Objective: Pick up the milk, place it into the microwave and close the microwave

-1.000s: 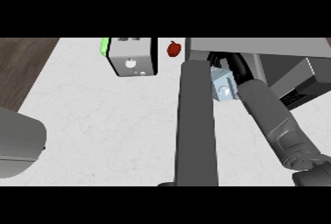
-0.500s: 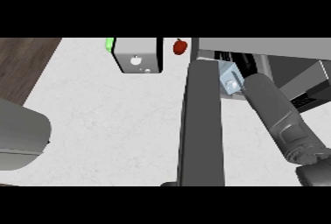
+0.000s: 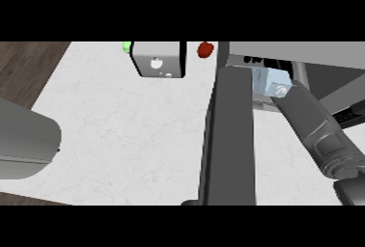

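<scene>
We have carried the milk further past the open microwave door into the microwave since a moment ago; right hand hidden behind the carton, so its fingers' state is unclear. Release comes next.
</scene>
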